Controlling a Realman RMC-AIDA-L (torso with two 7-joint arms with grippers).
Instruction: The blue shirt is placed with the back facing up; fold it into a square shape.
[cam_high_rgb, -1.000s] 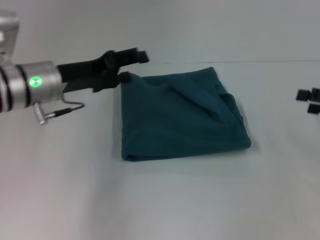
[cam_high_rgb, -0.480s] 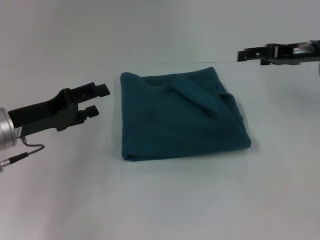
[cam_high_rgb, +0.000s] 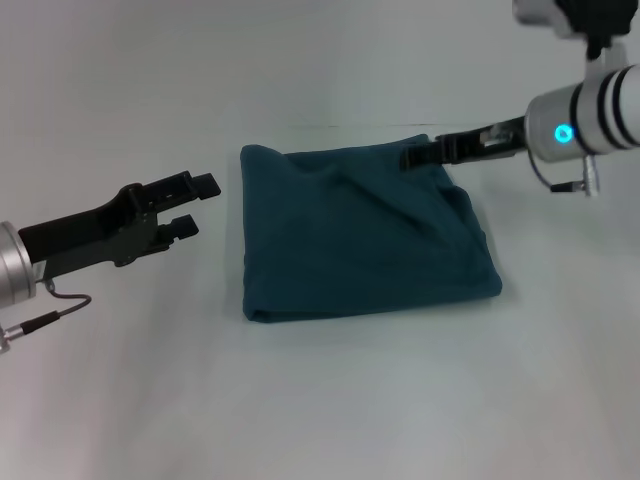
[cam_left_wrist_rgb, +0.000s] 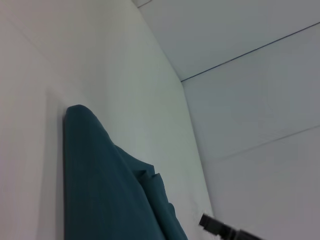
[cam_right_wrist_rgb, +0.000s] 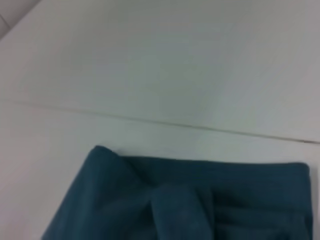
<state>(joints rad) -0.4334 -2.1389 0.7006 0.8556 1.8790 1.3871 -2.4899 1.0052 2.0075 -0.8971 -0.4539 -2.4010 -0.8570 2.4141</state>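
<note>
The blue shirt (cam_high_rgb: 360, 235) lies folded into a rough square in the middle of the white table, with a few creases toward its far right side. My left gripper (cam_high_rgb: 195, 205) hovers just left of the shirt, open and empty, clear of the cloth. My right gripper (cam_high_rgb: 412, 156) reaches in from the right and its tip is at the shirt's far right corner. Touch between tip and cloth cannot be made out. The left wrist view shows the shirt (cam_left_wrist_rgb: 105, 185) edge-on and the right gripper's tip (cam_left_wrist_rgb: 220, 229) beyond it. The right wrist view shows the shirt's far edge (cam_right_wrist_rgb: 185, 200).
The white table (cam_high_rgb: 330, 400) spreads bare around the shirt on all sides. A thin seam line (cam_high_rgb: 300, 125) runs across it behind the shirt. A grey cable (cam_high_rgb: 40, 315) hangs under my left arm.
My left gripper drew back from the shirt's far left corner toward the left and down. My right arm came in from the right and dropped to the far right corner. The shirt has not moved.
</note>
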